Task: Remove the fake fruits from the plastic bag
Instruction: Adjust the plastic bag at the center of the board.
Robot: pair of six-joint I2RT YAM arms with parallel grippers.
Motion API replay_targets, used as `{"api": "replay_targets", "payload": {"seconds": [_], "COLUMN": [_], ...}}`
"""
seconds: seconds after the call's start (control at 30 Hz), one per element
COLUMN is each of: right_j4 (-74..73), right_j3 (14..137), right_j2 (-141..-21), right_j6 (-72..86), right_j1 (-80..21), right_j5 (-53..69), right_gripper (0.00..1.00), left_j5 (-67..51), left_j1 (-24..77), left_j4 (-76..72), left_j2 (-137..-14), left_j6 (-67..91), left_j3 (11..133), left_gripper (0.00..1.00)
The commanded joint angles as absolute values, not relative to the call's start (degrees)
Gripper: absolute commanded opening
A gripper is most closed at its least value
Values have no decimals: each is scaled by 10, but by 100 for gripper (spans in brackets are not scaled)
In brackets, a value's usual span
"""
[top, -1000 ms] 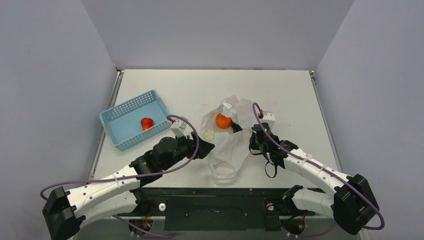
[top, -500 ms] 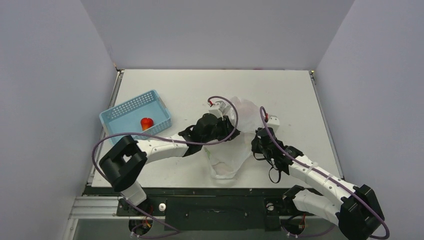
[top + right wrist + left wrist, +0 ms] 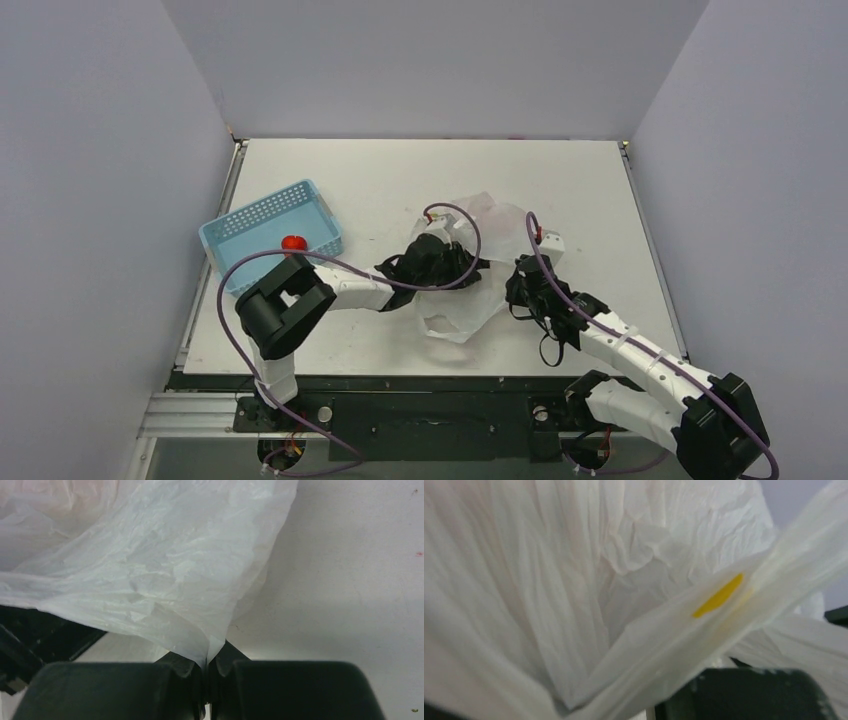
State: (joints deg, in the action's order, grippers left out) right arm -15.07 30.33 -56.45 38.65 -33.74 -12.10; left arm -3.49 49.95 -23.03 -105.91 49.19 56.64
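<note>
Top external view first: what's around the bag?

A blue basket [image 3: 262, 210] sits on the desk [image 3: 400, 170], well to the left of the plastic bag [image 3: 495, 218], with one red fruit [image 3: 292, 243] in it. The left arm reaches across from that side, and its black wrist covers the bag's mouth.

And the left gripper [image 3: 460, 265]?

Pushed in among the folds. Its own camera shows only crinkled white film, something yellow partly behind it and one black finger, so I cannot tell how wide it stands or what it touches.

The right one?

The right gripper [image 3: 206, 672] is at the bag's right edge, a little above the desk. Its fingers are pressed together with a thin fold of the film pinched between them.

Anything in the bag?

Hidden from here; the arm and the film block it.
</note>
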Motion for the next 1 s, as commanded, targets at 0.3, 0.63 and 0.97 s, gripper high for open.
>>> {"api": "replay_targets", "payload": {"seconds": [0.3, 0.63, 0.97], "right_j4": [-148, -148, -118], "right_j3": [266, 271, 301], "right_j2": [-598, -537, -582], "right_j6": [432, 377, 360], "right_j1": [-307, -317, -348], "right_j5": [-119, -74, -68], "right_gripper": [0, 31, 73], "left_j5": [-47, -64, -55], "left_j1": [536, 534, 530], "left_j4": [-392, -311, -219], "left_j2": [-1083, -998, -878], "left_j6": [568, 506, 456], "left_j3": [413, 465, 481], "left_gripper": [24, 47, 59]}}
